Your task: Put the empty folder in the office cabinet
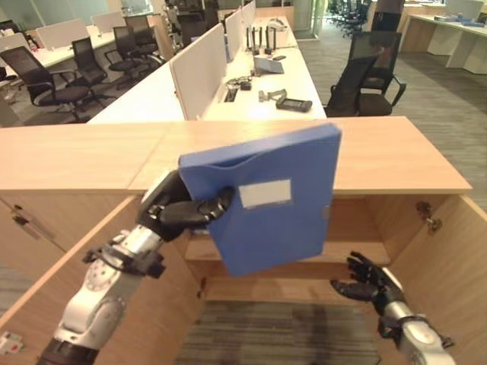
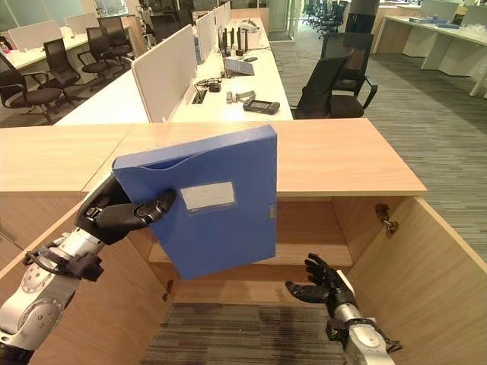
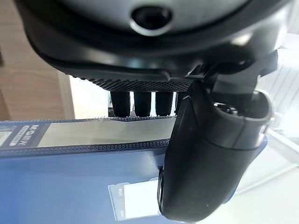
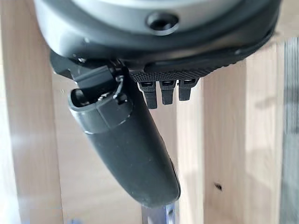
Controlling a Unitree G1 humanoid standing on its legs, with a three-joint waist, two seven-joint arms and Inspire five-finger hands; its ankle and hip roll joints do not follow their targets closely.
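Folder (image 1: 266,198): blue box folder, held up tilted in front of the open cabinet (image 1: 396,163), its upper edge above the cabinet top and its lower corner hanging before the shelf (image 1: 358,255).
Left hand (image 1: 179,205): clamped on the folder's near edge, thumb across the front face just beside the white label (image 1: 265,193).
Right hand (image 2: 323,285): low inside the cabinet opening, fingers spread, holding nothing, well apart from the folder.
Your step: lower the folder and level it before you push, so its upper corner passes under the cabinet top; aim at the shelf; bring your right hand to the folder to take hold of it.
Left wrist view: fingers (image 3: 142,102) hooked over the folder's spine, which the head views hide.
Head views: doors swung open to both sides, desks (image 1: 251,84) and chairs (image 1: 365,72) behind.
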